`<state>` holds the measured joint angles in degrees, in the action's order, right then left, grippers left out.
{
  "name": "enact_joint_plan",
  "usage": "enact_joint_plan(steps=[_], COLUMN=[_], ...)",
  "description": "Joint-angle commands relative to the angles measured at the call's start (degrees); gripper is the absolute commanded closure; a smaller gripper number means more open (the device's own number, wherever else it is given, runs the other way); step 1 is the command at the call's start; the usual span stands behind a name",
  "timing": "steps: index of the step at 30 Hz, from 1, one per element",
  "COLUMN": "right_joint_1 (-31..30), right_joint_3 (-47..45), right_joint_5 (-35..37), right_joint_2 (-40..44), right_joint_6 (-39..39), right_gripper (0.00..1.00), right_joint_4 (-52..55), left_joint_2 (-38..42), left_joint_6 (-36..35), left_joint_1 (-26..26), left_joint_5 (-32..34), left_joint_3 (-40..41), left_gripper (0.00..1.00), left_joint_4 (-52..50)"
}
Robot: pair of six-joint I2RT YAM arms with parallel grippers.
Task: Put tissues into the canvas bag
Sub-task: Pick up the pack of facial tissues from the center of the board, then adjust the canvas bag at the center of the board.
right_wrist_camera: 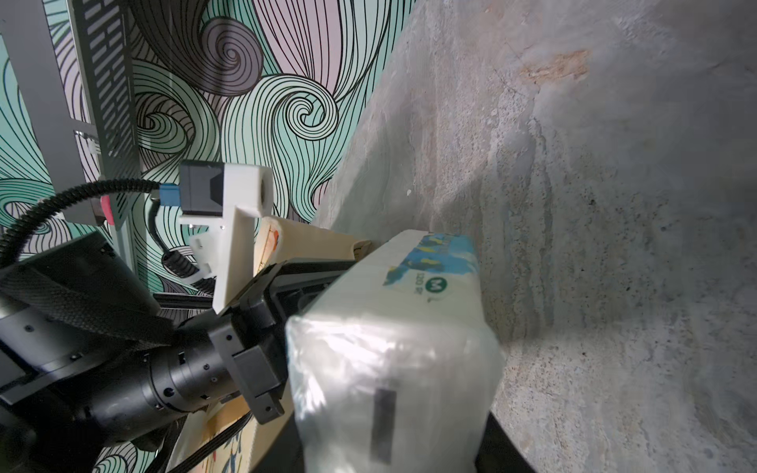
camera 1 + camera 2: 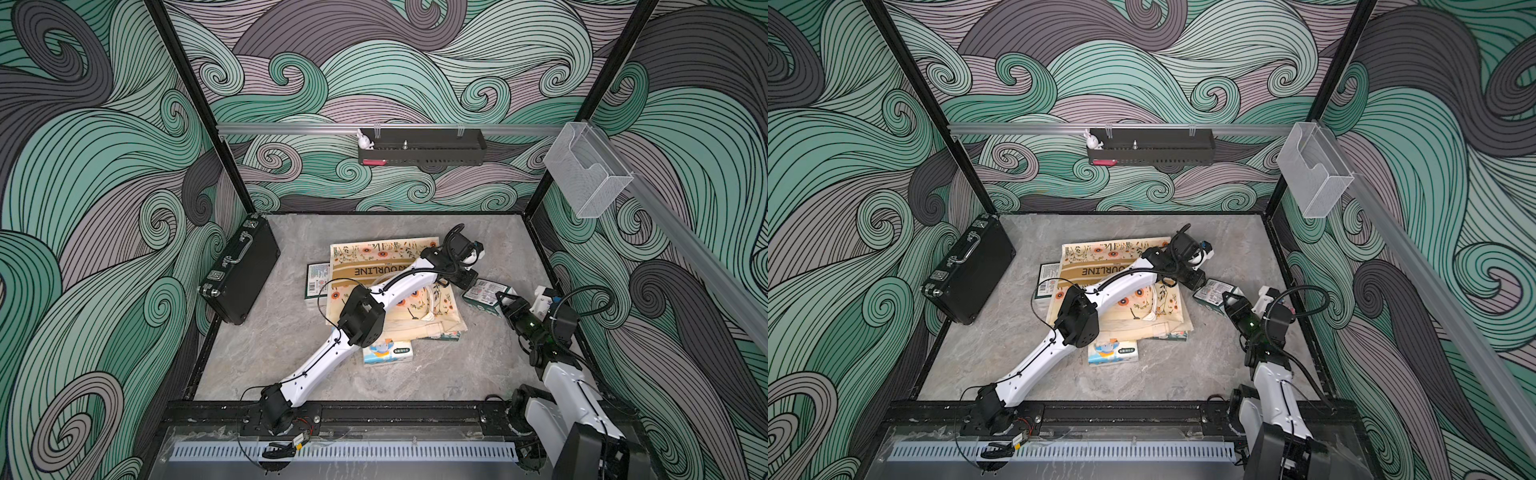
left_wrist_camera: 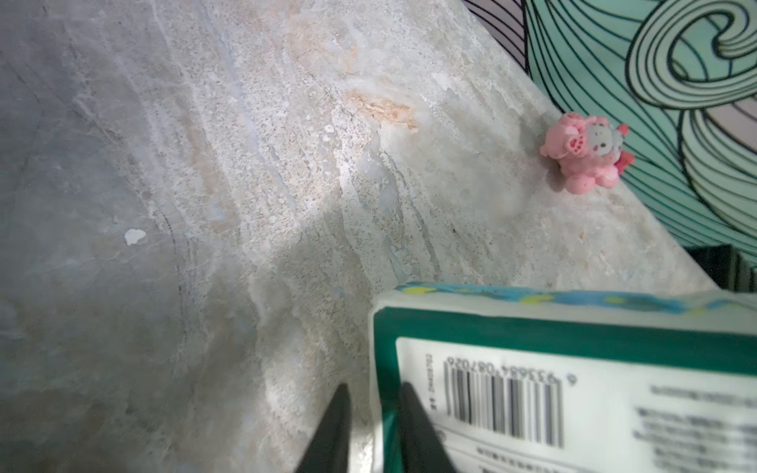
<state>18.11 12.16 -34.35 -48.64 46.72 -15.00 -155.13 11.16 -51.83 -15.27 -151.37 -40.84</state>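
A green-and-white tissue pack (image 2: 484, 291) is sitting just beside the right edge of the canvas bag (image 2: 374, 257), with an arm at either end of it; whether it is resting on the grey tabletop (image 2: 291, 357) or raised off it is unclear. The bag is lying flat at the centre, with the left arm stretching across it. The left end effector (image 2: 471, 284) is standing partly open at the pack's far end, one finger over the barcode face and one off its edge, gripping nothing. The right end effector (image 2: 503, 304) is closing its jaws around the pack's near, clear-wrapped end. An elephant-print pack (image 2: 388, 351) is lying just in front of the bag, and another green pack (image 2: 318, 286) is poking out from under its left side. A pink toy figure (image 3: 585, 155) is sitting by the wall, and a black briefcase (image 2: 241, 270) is standing against the left wall.
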Motion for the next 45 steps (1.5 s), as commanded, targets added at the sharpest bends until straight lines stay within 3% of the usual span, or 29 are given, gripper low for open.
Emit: enact_joint_plan(steps=[1, 2, 4, 8, 14, 19, 23, 27, 29, 38, 42, 45], right_joint_1=[-0.4, -0.4, -0.4, -0.4, -1.1, -1.7, -2.1, -2.4, -2.4, -2.5, -2.5, -2.5], right_joint_3=[2.1, 2.6, 3.6, 4.7, 4.1, 4.0, 4.5, 4.8, 4.7, 4.0, 3.8, 4.4], right_joint_5=[-1.6, -1.3, -0.7, -1.3, -2.1, -1.6, -1.5, -1.5, -1.4, -1.4, -1.9, -3.0], right_joint_2=[3.4, 4.9, 7.8, 12.7, 16.3, 18.9, 20.2, 21.6, 22.3, 24.6, 25.9, 27.2], right_joint_6=[-2.8, -3.8, -5.8, -7.6, -6.7, -5.6, -5.3, -5.3, -5.3, -5.2, -5.1, -5.7], right_gripper=[0.56, 0.56, 0.56, 0.58, 0.59, 0.59, 0.60, 0.60, 0.59, 0.59, 0.59, 0.59], right_joint_4=[2.7, 4.4, 7.5, 10.6, 10.7, 11.1, 12.1, 13.4, 14.0, 15.5, 15.6, 15.7], left_joint_2=[6.5, 8.7, 13.3, 25.7, 47.5, 62.0, 68.9, 76.0, 77.8, 75.2, 70.0, 65.6], left_joint_6=[-0.2, -0.6, -1.3, -4.4, -12.0, -24.0, -34.2, -47.3, -48.9, -49.7, -47.6, -45.0], left_joint_1=[-0.3, -0.3, -0.2, -0.2, -0.4, -0.9, -2.8, -6.9, -8.8, -11.9, -12.1, -12.1], left_joint_5=[-0.5, -0.5, -1.0, -4.8, -6.8, 3.3, 13.6, 24.8, 30.9, 38.3, 48.4, 51.6], left_joint_3=[-2.3, -2.3, -2.1, 5.0, 25.7, 44.4, 57.6, 71.6, 76.0, 78.8, 78.6, 75.3], left_gripper=[0.45, 0.37, 0.31, 0.30, 0.30, 0.29, 0.29, 0.28, 0.28, 0.29, 0.29, 0.47], left_joint_4=[-3.8, -4.2, -5.0, -5.2, -6.1, -10.4, -12.7, -8.2, -4.7, -2.6, 1.2, -1.5])
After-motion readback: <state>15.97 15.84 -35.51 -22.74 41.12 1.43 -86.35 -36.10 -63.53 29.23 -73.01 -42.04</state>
